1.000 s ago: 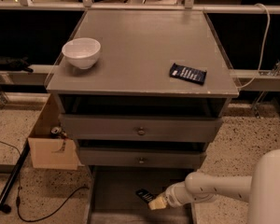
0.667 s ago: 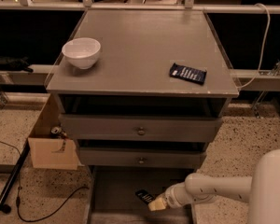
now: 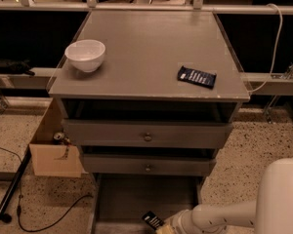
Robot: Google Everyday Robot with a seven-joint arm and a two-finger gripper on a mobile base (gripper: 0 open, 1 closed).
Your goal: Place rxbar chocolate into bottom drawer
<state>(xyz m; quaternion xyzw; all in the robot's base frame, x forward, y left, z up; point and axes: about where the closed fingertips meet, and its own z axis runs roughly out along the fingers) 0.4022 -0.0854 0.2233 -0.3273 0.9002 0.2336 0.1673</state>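
Gripper (image 3: pixel 164 227) sits low at the bottom edge of view, at the end of the white arm (image 3: pixel 219 213) that reaches in from the right. It is over the front part of the bottom drawer (image 3: pixel 132 199), a grey-painted wooden shallow tray pulled out under the cabinet. The rxbar chocolate (image 3: pixel 153 220), a small flat black-wrapped bar with white lettering, hangs tilted over that drawer near its front, right at the gripper tip. Whether the gripper has hold of it: yes, it is shut and the bar has moved along with its tip. The grey cabinet top (image 3: pixel 146 33) carries a white round bowl (image 3: pixel 85 54) front-left and a dark blue wrapped bar (image 3: pixel 197 76) front-right, well apart. A brown cardboard box (image 3: pixel 53 157) stands on the floor just left of the cabinet.
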